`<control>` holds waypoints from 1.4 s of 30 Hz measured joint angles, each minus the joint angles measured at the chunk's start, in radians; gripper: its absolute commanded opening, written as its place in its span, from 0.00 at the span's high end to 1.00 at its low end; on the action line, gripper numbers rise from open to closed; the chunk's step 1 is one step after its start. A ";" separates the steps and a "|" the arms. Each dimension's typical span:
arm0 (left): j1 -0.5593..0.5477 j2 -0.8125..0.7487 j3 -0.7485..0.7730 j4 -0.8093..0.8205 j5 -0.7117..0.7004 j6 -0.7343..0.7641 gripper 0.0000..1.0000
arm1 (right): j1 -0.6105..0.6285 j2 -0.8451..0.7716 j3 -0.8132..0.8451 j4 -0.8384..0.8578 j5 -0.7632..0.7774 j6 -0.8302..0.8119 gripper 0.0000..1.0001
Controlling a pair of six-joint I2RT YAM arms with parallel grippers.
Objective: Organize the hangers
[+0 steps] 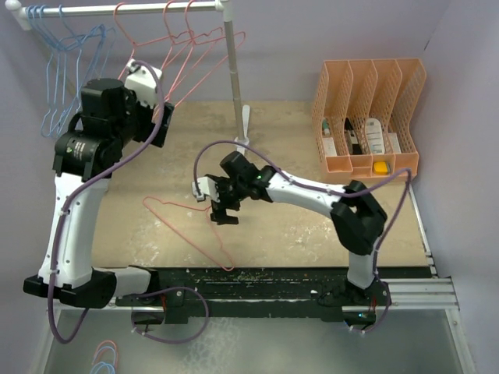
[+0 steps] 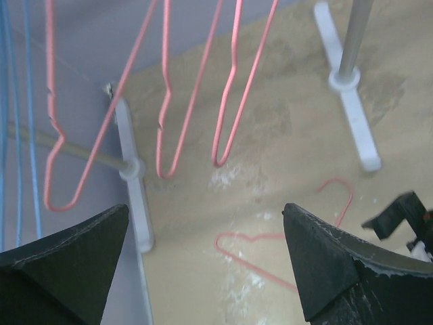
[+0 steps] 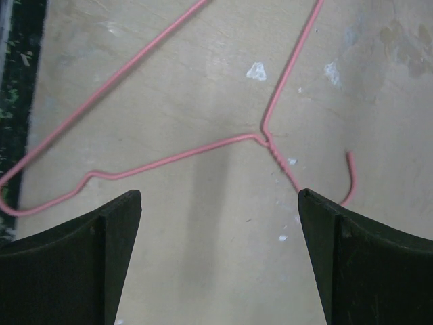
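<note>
- Lying flat on the worktop (image 1: 288, 132), one pink hanger (image 3: 261, 136) had its twisted neck just ahead of the right jaws, which were spread wide above it, pinching nothing.
- The left jaws were spread too and empty. More pink hangers (image 2: 236, 40) hung from the white rack (image 1: 231, 70) ahead of them.

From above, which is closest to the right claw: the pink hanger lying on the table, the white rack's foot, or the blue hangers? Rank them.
From the right gripper:
1. Pink hanger, on the table beside it.
2. Rack's foot, farther back.
3. Blue hangers, hung far left.
</note>
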 measured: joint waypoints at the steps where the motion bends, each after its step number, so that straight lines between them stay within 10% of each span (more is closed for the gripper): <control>1: 0.000 -0.003 -0.043 -0.008 -0.014 0.006 0.01 | 0.000 0.051 0.049 -0.023 -0.015 -0.050 0.01; 30: 0.000 -0.161 -0.369 -0.030 -0.039 0.057 0.01 | -0.013 0.479 0.459 -0.222 -0.018 -0.215 0.80; 33: 0.000 -0.161 -0.369 -0.030 -0.038 0.067 0.01 | -0.013 0.485 0.468 -0.231 -0.018 -0.177 1.00; 42: 0.000 -0.145 -0.368 -0.089 0.057 0.122 0.01 | -0.012 0.462 0.421 -0.184 -0.011 0.023 1.00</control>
